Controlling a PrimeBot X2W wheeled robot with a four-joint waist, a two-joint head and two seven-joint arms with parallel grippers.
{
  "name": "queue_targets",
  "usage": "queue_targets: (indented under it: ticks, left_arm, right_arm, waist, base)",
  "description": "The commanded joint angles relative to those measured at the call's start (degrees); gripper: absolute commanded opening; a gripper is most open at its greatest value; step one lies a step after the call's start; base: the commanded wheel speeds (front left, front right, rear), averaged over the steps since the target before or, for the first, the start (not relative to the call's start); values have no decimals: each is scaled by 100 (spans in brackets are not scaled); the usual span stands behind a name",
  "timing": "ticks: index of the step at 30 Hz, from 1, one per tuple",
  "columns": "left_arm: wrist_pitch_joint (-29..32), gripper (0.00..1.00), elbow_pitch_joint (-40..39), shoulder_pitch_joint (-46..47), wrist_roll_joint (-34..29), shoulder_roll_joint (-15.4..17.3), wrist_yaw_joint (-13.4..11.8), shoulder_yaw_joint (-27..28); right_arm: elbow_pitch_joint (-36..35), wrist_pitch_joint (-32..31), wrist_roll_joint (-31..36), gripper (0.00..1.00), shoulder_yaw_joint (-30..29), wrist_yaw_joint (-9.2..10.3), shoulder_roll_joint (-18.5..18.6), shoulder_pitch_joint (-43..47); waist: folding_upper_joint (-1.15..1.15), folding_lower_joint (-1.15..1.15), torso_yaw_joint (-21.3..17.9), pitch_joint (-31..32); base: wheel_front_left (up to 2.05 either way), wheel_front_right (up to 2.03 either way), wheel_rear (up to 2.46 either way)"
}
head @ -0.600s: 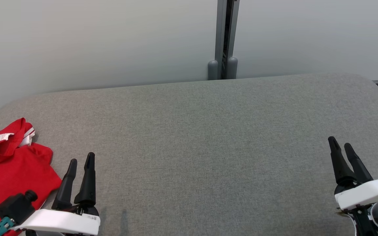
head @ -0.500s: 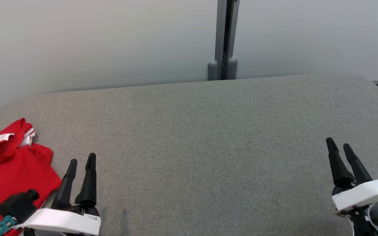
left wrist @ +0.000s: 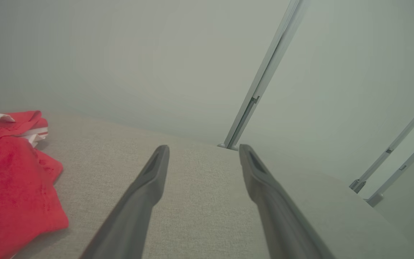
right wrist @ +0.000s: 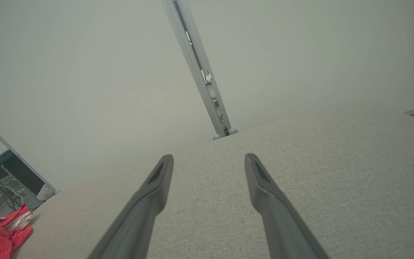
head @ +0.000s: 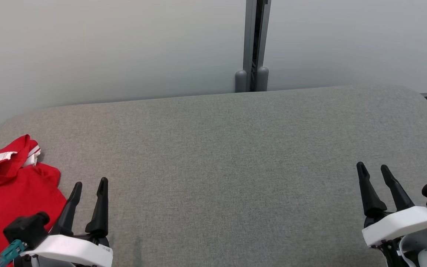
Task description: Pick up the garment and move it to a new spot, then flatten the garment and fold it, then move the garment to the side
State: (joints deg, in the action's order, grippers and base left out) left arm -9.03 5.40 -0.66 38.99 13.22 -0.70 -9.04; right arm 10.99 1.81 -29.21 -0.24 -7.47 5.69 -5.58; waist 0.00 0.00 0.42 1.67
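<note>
The grey padded surface [head: 213, 148] fills most of my head view, with the pale wall [head: 106, 48] behind it and a grey post [head: 252, 44] at twelve o'clock. The red garment [head: 9, 200], trimmed in white, lies bunched at eight o'clock by the surface's edge. My left gripper [head: 90, 183], at seven o'clock just beside it, has its fingers spread wide and empty. My right gripper [head: 373, 167], at four o'clock, is likewise wide and empty, well apart from the garment.
</note>
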Motion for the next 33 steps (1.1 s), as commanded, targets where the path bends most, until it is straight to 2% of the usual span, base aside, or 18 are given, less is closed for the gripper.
queue_targets:
  ticks: [1, 33]
  left_arm:
    - [7, 100, -7, 163, -193, 74, -50, -14]
    - [7, 100, 468, 267, -1253, 233, -288, -74]
  right_arm:
    - [-23, 104, 216, 100, 41, -2, 37, -108]
    - [318, 667, 1860, 100, 219, -2, -75, -31]
  waist:
    - [0, 0, -2, 1]
    - [0, 0, -27, 102]
  base:
    - [0, 0, 0]
    - [0, 0, 0]
